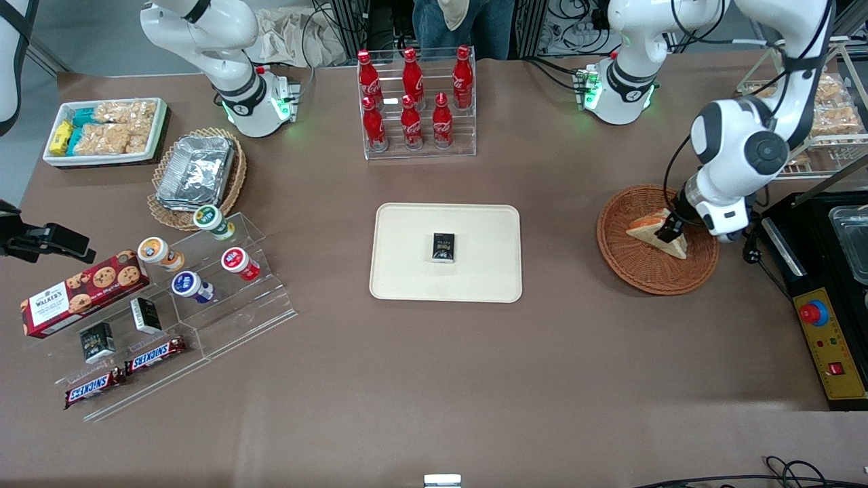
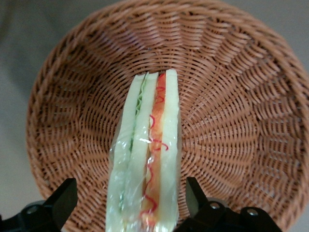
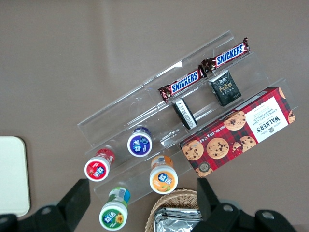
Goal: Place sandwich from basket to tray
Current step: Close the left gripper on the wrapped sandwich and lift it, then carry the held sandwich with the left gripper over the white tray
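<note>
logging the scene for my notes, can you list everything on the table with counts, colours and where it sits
sandwich: 1, pale bread, in the basket
basket: 1, reddish-brown, toward the working arm's end
tray: 1, cream, table middle
small box: 1, black, on the tray
cola bottles: 6, red, in a clear rack farther from the camera than the tray
foil pans: a stack, silver, in a tan basket
yogurt cups: 4, on a clear stand
cookie box: 1, red
chocolate bars: 2, brown
gripper: 1, black, open, fingers either side of the sandwich
</note>
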